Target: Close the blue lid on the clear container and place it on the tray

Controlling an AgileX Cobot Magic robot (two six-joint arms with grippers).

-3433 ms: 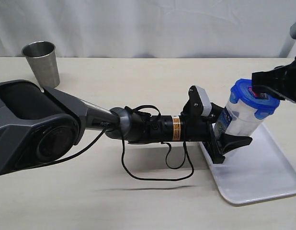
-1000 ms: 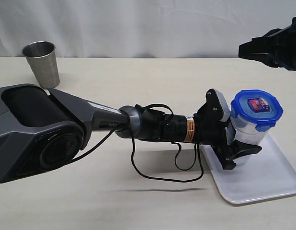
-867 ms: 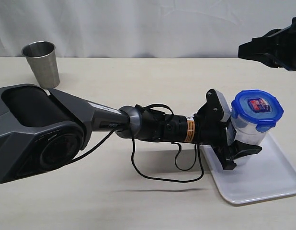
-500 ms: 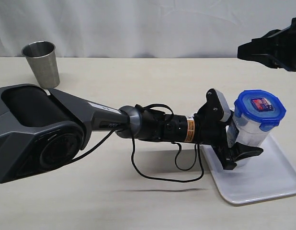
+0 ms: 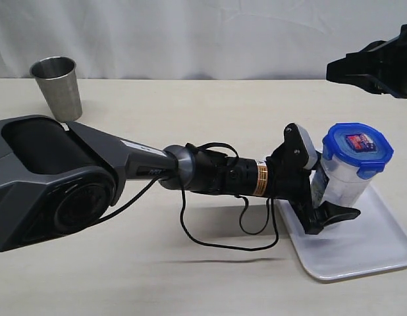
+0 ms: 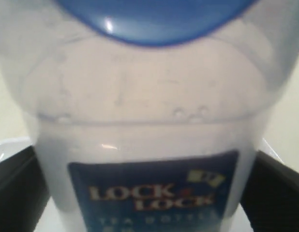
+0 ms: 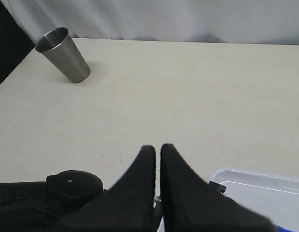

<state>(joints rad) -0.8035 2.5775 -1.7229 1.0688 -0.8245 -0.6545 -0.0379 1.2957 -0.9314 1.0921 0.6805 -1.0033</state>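
The clear container (image 5: 345, 183) stands upright on the white tray (image 5: 365, 253) with the blue lid (image 5: 357, 149) seated on its rim. My left gripper (image 5: 330, 197) is open around the container's lower half; one black finger (image 5: 336, 214) stands a little off its wall and the other is hidden behind it. In the left wrist view the container (image 6: 149, 111) with its dark label fills the frame under the blue lid (image 6: 154, 19), with thin strips of tray showing between it and each finger. My right gripper (image 5: 332, 68) hangs shut and empty, high at the right, its tips (image 7: 156, 147) together.
A steel cup (image 5: 57, 85) stands at the back left of the table and also shows in the right wrist view (image 7: 64, 54). The left arm with its looped cable (image 5: 217, 240) lies across the table's middle. A corner of the tray (image 7: 256, 181) shows below the right gripper.
The left jaws have widened and come off the container, which has settled slightly to the right on the tray. Before that, the right gripper left the lid and rose to where it hangs.
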